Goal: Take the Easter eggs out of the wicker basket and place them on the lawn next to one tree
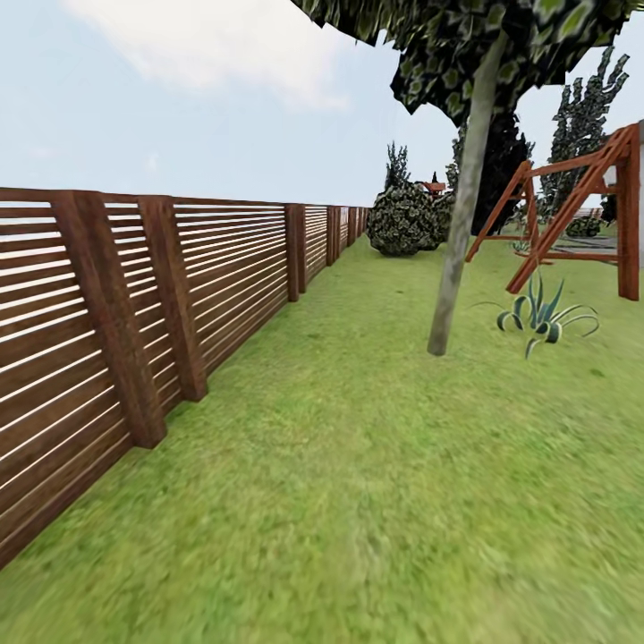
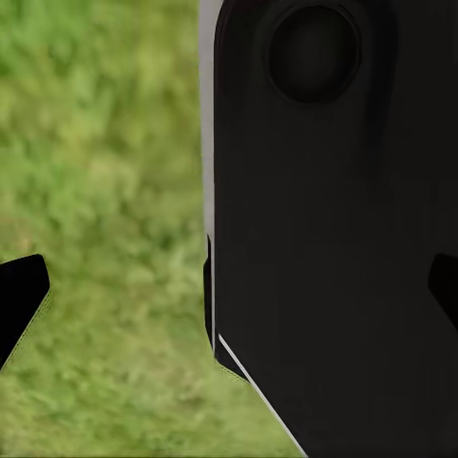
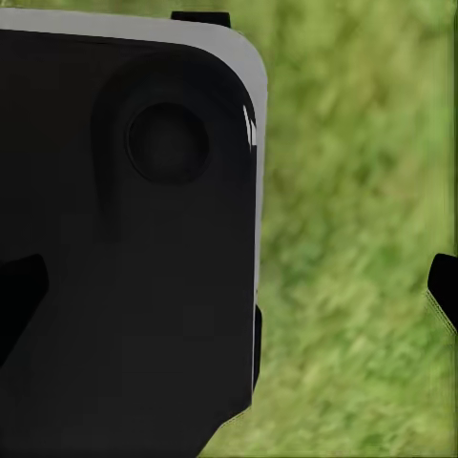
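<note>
Green, mottled grass of the lawn (image 1: 376,465) ran forward from the head camera, blurred in the near ground. Along its left edge stood a brown slatted wooden fence (image 1: 179,295), cut off at the frame's left and shrinking into the distance. Right of centre rose the tree (image 1: 462,215), its slender pale grey-brown trunk leaning slightly and its dark green-speckled crown cropped by the top edge. Just right of the trunk's foot grew a small spiky grey-green plant (image 1: 541,317). Beyond it stood a reddish wooden swing frame (image 1: 572,215), partly cut off at the right edge, and far back near the fence's end sat a low round dark bush (image 1: 404,219), with taller dark trees behind that were hard to make out. In the left wrist view, the left gripper (image 2: 234,296) showed only dark fingertips at opposite edges, spread wide with nothing between them, over blurred grass and a large black body panel (image 2: 334,239). In the right wrist view, the right gripper (image 3: 234,286) was likewise spread and empty, one fingertip lost against a similar black rounded panel (image 3: 124,248).
</note>
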Available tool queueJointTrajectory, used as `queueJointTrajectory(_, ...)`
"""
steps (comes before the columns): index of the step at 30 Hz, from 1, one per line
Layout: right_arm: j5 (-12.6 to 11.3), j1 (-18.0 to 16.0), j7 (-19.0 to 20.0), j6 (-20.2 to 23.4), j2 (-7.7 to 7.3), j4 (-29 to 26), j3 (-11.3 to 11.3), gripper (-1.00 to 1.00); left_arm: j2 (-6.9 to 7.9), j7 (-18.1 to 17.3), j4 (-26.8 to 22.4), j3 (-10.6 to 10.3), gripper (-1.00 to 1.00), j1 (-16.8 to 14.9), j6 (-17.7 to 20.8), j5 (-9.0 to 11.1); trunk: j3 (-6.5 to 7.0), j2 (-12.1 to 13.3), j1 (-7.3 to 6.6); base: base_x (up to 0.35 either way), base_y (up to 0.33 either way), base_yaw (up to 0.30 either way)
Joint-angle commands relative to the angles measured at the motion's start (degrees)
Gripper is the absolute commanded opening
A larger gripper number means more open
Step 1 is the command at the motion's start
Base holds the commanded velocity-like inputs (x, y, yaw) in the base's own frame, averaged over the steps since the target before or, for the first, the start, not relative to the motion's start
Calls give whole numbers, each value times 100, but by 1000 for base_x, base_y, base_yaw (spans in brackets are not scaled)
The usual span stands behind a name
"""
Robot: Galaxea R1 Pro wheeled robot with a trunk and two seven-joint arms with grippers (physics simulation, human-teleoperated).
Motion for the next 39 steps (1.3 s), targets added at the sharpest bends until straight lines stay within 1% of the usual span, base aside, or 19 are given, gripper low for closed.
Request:
queueJointTrajectory(1,2,-7,-3,2,0,11,3,100,0,3,-4,1,100,1,1,1,-4,-2,3,330,0,0)
queueJointTrajectory(39,7,-7,-3,3,0,11,4,100,-1,3,-4,1,100,1,1,1,-4,-2,3,330,0,0)
